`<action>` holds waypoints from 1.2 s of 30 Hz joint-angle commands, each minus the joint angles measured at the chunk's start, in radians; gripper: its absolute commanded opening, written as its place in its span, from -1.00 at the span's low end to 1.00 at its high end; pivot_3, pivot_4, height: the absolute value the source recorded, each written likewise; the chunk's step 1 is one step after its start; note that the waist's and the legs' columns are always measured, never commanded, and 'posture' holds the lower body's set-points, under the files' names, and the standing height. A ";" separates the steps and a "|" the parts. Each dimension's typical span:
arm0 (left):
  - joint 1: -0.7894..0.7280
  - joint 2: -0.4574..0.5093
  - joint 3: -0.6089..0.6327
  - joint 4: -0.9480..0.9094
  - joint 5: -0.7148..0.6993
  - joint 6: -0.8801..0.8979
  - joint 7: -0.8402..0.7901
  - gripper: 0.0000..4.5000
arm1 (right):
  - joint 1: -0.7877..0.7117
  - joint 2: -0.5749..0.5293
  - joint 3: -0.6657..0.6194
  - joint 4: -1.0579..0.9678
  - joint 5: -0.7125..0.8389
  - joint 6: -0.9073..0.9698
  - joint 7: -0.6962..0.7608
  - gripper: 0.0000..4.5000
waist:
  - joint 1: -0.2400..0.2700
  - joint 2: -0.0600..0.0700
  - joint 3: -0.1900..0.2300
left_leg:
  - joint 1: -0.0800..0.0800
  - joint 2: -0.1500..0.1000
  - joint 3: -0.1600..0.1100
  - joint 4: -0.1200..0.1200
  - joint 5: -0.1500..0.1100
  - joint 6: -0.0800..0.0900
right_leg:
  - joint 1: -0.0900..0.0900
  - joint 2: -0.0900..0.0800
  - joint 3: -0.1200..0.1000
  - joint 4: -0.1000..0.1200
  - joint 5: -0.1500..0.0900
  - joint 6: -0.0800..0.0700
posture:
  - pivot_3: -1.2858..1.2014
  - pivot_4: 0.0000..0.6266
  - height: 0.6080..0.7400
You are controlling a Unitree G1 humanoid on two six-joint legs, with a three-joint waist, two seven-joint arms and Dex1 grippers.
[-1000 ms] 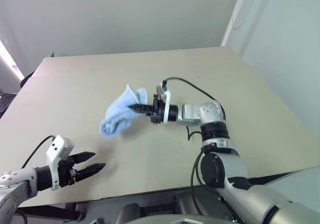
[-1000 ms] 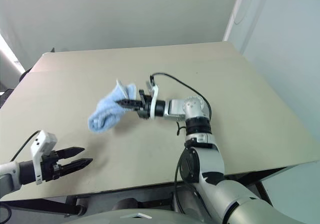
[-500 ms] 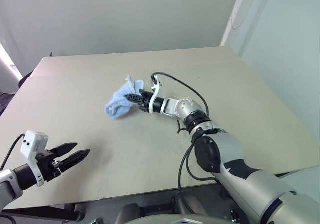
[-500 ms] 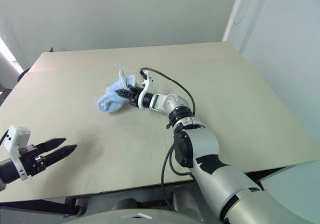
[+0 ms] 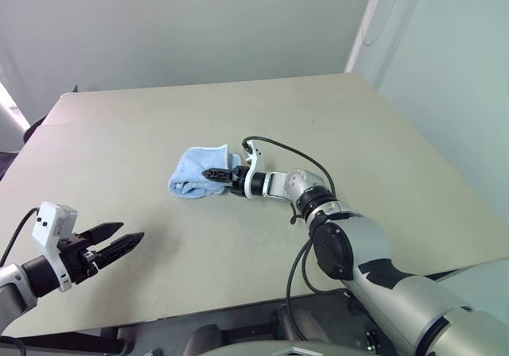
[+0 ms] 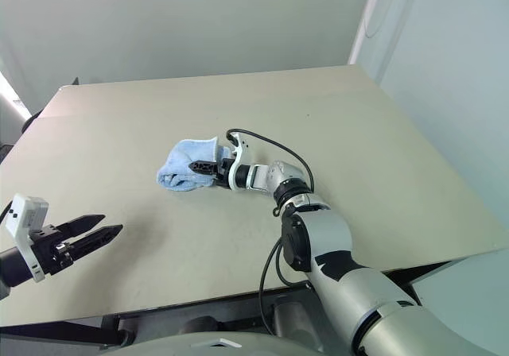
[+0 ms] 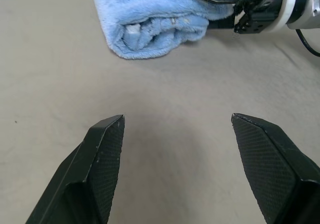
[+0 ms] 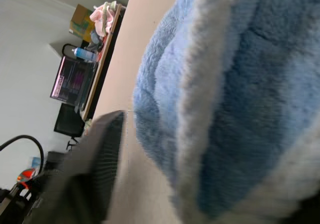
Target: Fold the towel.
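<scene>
The table (image 5: pixel 342 125) stretches wide and bare around me, and the towel (image 5: pixel 193 175) sits near its middle, folded into a soft blue pad. It looks light, limp and fuzzy, so I judge it will sag and slide rather than hold a crease; best pinched at a stitched edge or corner. My right gripper (image 5: pixel 215 172) lies level against its right side, fingers spread. My left gripper (image 7: pixel 175 134) hovers well apart, wide and empty.
</scene>
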 commanded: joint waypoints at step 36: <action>-0.291 0.024 -0.196 0.261 0.173 -0.139 -0.070 0.62 | 0.747 -0.630 0.396 -1.208 -0.071 -0.267 0.626 0.98 | 0.042 -0.002 0.000 | 0.002 -0.001 0.002 0.002 0.000 0.001 | 0.002 0.004 0.000 0.000 -0.003 0.001 | 0.03 -1.00 1.00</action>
